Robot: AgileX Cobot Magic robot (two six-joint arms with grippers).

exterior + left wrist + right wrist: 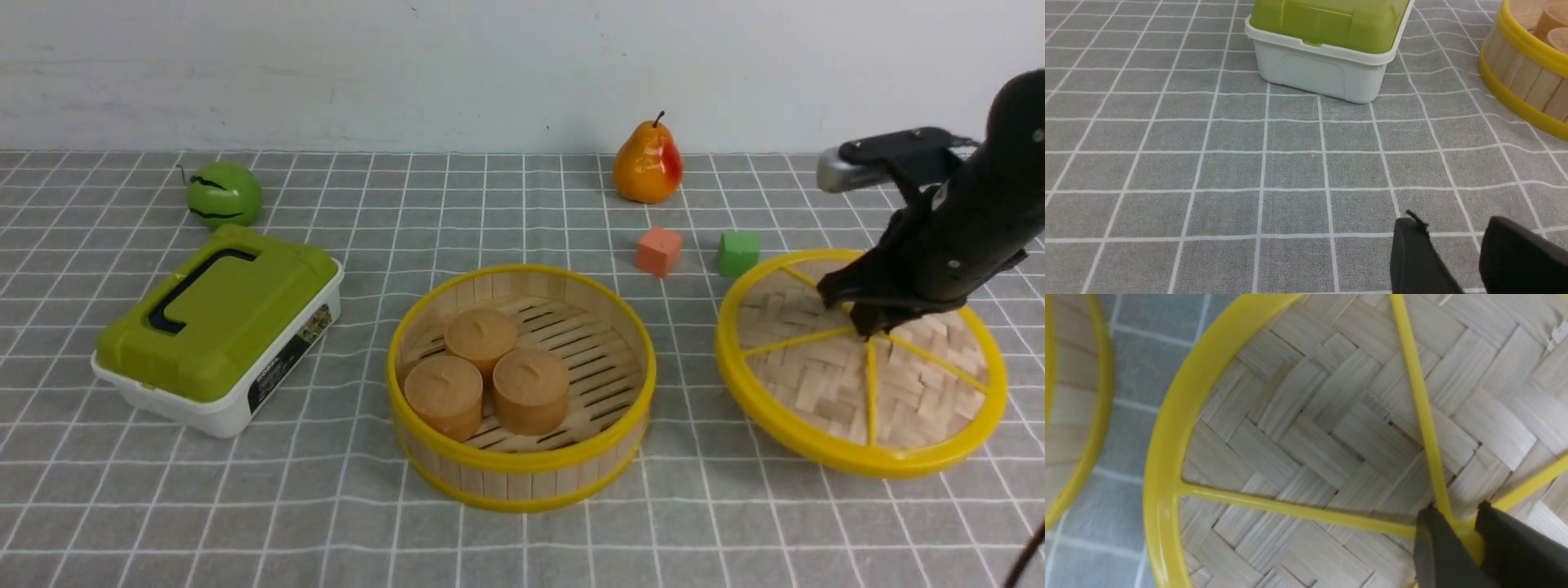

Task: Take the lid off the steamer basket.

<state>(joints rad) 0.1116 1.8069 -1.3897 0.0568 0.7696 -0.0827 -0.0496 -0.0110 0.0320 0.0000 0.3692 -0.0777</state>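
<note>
The steamer basket (522,457) stands uncovered at the table's middle, with three brown round cakes (482,371) inside. The lid (833,384), woven bamboo with a yellow rim and spokes, is to the basket's right, tilted, with its far side raised. My right gripper (867,325) is shut on the lid's yellow hub; in the right wrist view the gripper (1457,512) pinches the hub between its fingers (1437,547). My left gripper (1449,228) shows only in the left wrist view, with a gap between its fingers and nothing in it, low over the cloth near the basket (1523,85).
A white box with an olive-green lid (216,327) stands at the left; it also shows in the left wrist view (1327,49). A green apple (223,194), a pear (647,163), an orange cube (658,251) and a green cube (737,252) lie further back.
</note>
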